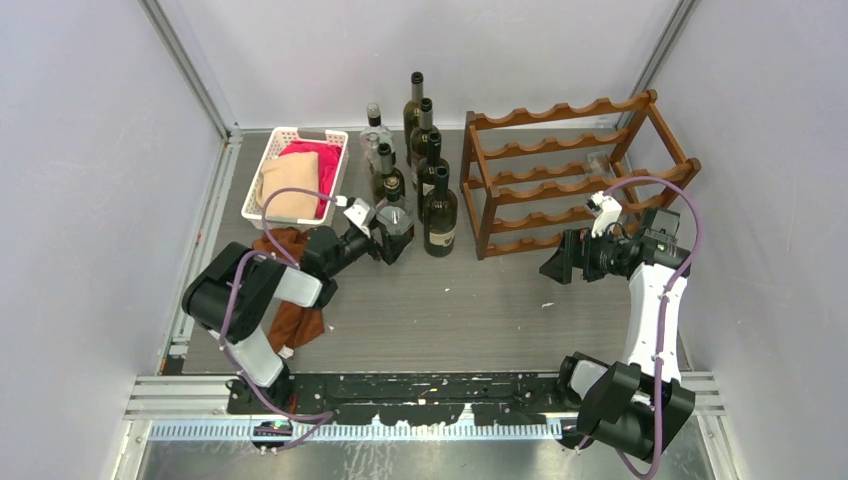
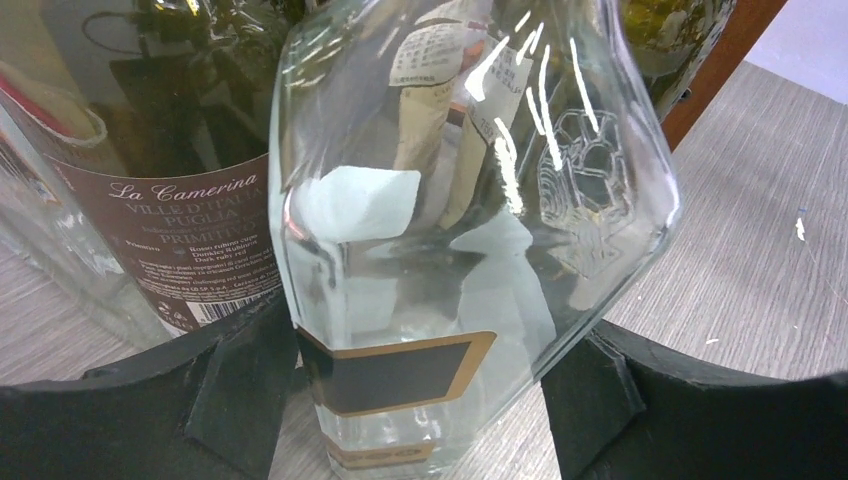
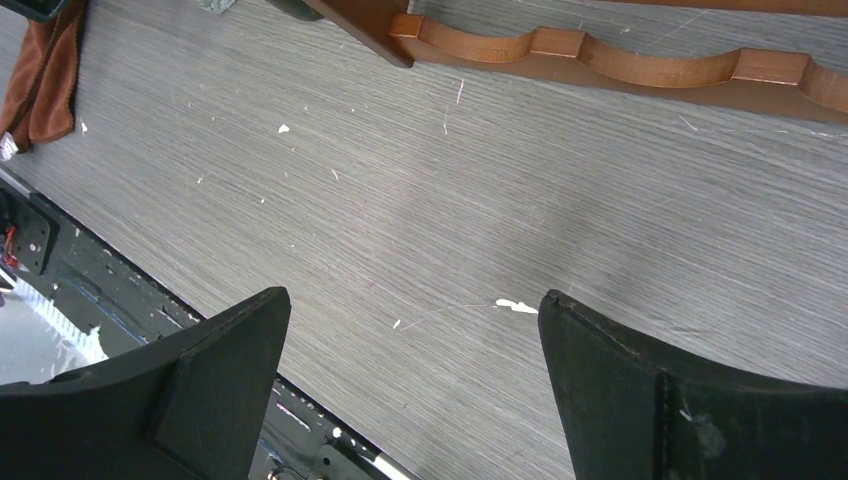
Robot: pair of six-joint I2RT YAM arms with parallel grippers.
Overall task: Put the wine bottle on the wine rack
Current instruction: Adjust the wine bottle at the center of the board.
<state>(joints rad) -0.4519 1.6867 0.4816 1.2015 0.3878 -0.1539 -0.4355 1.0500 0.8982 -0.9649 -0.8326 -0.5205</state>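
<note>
The wine bottle point(image 2: 450, 200) is clear glass with a black, gold-edged label. It stands on the table at the front of a group of bottles point(image 1: 396, 218). My left gripper point(image 2: 420, 350) is closing round its lower body, with one finger on each side point(image 1: 392, 232). The reddish-brown wine rack point(image 1: 570, 170) stands to the right of the bottles, and its bottom wavy rail point(image 3: 600, 60) shows in the right wrist view. In front of the rack my right gripper point(image 1: 556, 265) hangs open over bare table, nothing between its fingers point(image 3: 415, 310).
Several dark bottles point(image 1: 439, 210) stand right behind and beside the clear one, the nearest labelled "La Camerina" point(image 2: 170, 220). A white slotted basket point(image 1: 295, 175) holding cloths sits at the back left. A brown cloth point(image 1: 290, 300) lies under the left arm.
</note>
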